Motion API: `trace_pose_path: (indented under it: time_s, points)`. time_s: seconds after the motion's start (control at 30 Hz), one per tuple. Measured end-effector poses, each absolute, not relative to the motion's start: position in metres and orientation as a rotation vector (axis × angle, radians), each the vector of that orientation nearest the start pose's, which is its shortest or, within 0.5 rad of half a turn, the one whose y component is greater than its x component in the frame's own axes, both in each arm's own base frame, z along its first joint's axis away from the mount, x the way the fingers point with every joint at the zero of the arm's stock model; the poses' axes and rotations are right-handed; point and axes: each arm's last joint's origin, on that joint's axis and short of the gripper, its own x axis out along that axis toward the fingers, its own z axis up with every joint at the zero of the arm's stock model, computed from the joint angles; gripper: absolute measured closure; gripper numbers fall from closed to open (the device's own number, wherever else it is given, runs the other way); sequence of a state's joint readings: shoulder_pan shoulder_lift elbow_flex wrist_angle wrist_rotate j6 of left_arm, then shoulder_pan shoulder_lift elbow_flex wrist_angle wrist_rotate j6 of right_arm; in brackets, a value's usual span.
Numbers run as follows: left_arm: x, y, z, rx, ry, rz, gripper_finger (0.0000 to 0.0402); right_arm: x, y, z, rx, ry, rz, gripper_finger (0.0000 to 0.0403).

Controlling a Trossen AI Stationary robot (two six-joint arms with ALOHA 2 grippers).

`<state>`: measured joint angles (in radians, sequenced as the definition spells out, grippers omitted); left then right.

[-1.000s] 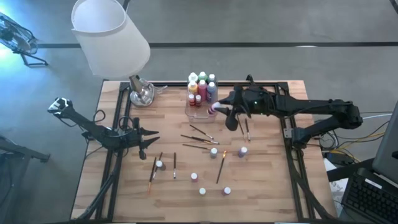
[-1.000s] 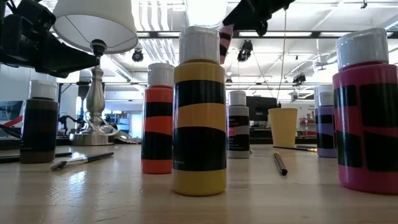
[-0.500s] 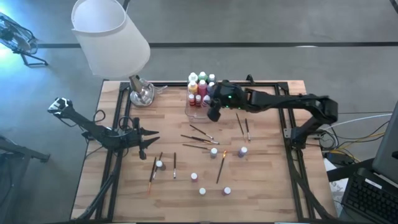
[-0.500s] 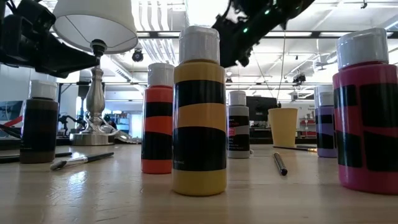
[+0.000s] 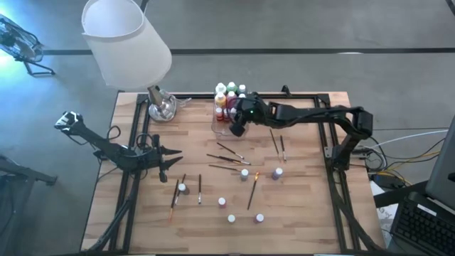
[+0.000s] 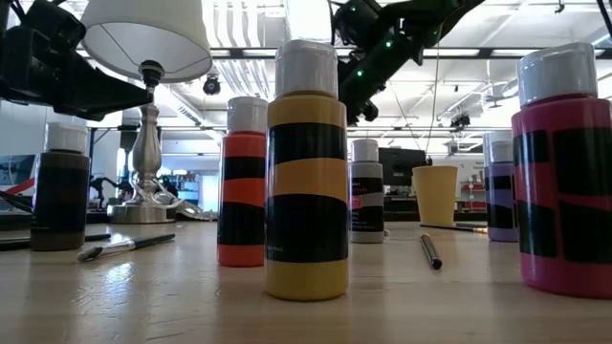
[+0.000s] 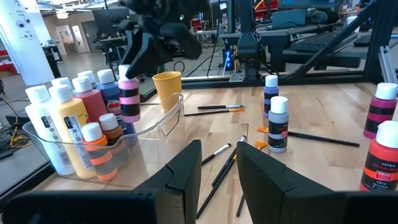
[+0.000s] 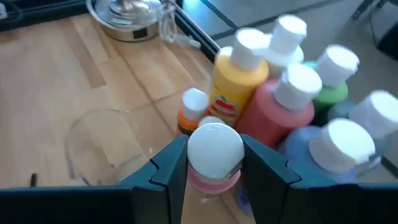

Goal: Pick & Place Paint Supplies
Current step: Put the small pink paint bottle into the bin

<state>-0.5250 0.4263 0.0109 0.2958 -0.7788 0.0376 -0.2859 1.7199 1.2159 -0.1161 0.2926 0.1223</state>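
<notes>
Pink-and-black-banded paint bottle with a white cap (image 7: 129,98) hangs upright, cap up, pinched in the right pincer (image 8: 214,163) over the clear plastic box (image 7: 155,124); beneath and beside it stand yellow, red, orange and white bottles. Left pincer (image 7: 219,163) waits partly open

Pink bottle (image 8: 214,163) body hidden behind right end effector (image 8: 214,171) fingers; lamp (image 6: 143,57) shade cut off at frame top.

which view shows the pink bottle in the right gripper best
The left wrist view: the pink bottle hangs side-on in the right gripper over the clear box. The right wrist view shows mostly its cap; the high view hides it; the low view doesn't show it.
</notes>
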Motion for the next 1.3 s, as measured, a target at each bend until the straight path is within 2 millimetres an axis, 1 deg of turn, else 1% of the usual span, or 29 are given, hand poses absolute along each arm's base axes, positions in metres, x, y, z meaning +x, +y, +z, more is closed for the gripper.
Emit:
trace_pose_path:
  time_s: [0.1, 0.2, 0.37, 0.43, 0.63, 0.7, 0.9, 1.03, 1.2, 1.3]
  points:
    - [0.11, -0.04, 0.158, 0.11, 0.1, 0.252, 0.0293, 0.36, -0.121, 0.24, 0.146, 0.582, -0.622, 0.0289]
    - [0.11, -0.04, 0.158, 0.11, 0.1, 0.252, 0.0293, 0.358, -0.126, 0.238, 0.175, 0.558, -0.642, 0.0289]
    - [0.11, -0.04, 0.158, 0.11, 0.1, 0.252, 0.0293, 0.359, -0.131, 0.228, 0.197, 0.563, -0.658, 0.0272]
    - [0.11, -0.04, 0.158, 0.11, 0.1, 0.252, 0.0293, 0.361, -0.132, 0.224, 0.207, 0.557, -0.662, 0.0272]
    - [0.11, -0.04, 0.158, 0.11, 0.1, 0.252, 0.0293, 0.365, -0.138, 0.21, 0.218, 0.573, -0.675, 0.0289]
    - [0.11, -0.04, 0.158, 0.11, 0.1, 0.252, 0.0293, 0.366, -0.14, 0.206, 0.231, 0.577, -0.684, 0.0288]
    - [0.11, -0.04, 0.158, 0.11, 0.1, 0.252, 0.0293, 0.368, -0.145, 0.196, 0.242, 0.591, -0.697, 0.0268]
    - [0.11, -0.04, 0.158, 0.11, 0.1, 0.252, 0.0293, 0.37, -0.147, 0.187, 0.243, 0.609, -0.698, 0.0279]
    - [0.11, -0.04, 0.158, 0.111, 0.101, 0.252, 0.0293, 0.37, -0.148, 0.186, 0.24, 0.61, -0.699, 0.0287]
    - [0.11, -0.04, 0.158, 0.111, 0.101, 0.252, 0.0293, 0.37, -0.147, 0.186, 0.24, 0.612, -0.699, 0.027]
